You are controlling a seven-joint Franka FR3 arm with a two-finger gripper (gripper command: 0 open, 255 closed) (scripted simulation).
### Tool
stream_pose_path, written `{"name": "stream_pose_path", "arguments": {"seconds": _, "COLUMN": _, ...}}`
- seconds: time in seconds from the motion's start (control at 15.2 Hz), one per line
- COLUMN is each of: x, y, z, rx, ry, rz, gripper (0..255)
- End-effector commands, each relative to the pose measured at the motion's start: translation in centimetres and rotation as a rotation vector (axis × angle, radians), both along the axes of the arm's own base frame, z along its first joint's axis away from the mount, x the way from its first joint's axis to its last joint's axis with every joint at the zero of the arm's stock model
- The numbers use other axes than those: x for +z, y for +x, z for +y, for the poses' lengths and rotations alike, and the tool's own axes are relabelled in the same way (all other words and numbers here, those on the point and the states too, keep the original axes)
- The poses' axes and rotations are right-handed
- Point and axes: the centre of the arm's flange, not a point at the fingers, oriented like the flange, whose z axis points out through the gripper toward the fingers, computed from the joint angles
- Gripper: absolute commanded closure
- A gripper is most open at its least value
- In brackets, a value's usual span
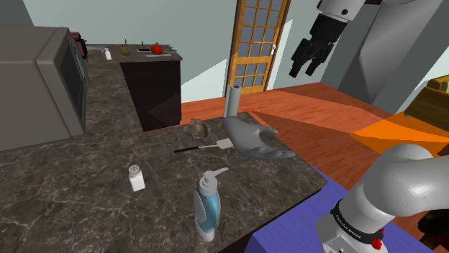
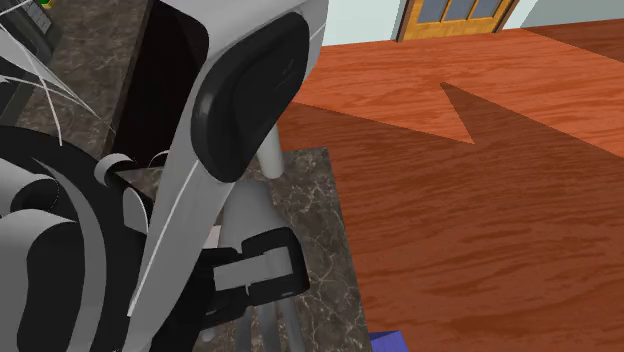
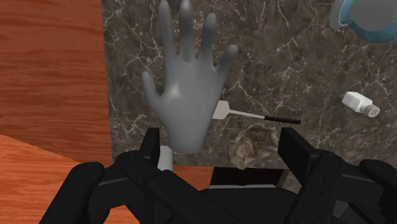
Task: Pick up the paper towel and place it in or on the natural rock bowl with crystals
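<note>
In the shoulder view the paper towel [image 1: 232,100] is stood at the hand model's [image 1: 255,138] eleven o'clock. The bowl [image 1: 199,129] is set at nine.

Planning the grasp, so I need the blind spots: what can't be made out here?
Paper towel: wrist view, partly hidden behind the gripper.
Rock bowl: wrist view, near edge hidden by the gripper; shoulder view, crystals too small.
Counter: second exterior view, largely blocked by the arm.
</note>
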Motion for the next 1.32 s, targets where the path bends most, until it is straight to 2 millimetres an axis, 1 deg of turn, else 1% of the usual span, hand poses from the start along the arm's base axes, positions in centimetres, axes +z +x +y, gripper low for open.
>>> {"name": "stream_pose_path", "arguments": {"seconds": 0.0, "x": 0.0, "y": 0.0, "z": 0.0, "rx": 0.0, "ry": 0.0, "rz": 0.0, "gripper": 0}}
{"name": "stream_pose_path", "arguments": {"seconds": 0.59, "x": -5.1, "y": 11.1, "z": -2.1, "rx": -0.012, "ry": -0.012, "rz": 0.042, "gripper": 0}}
{"name": "stream_pose_path", "arguments": {"seconds": 1.25, "x": -11.2, "y": 23.1, "z": -4.6, "rx": -0.025, "ry": -0.025, "rz": 0.089, "gripper": 0}}
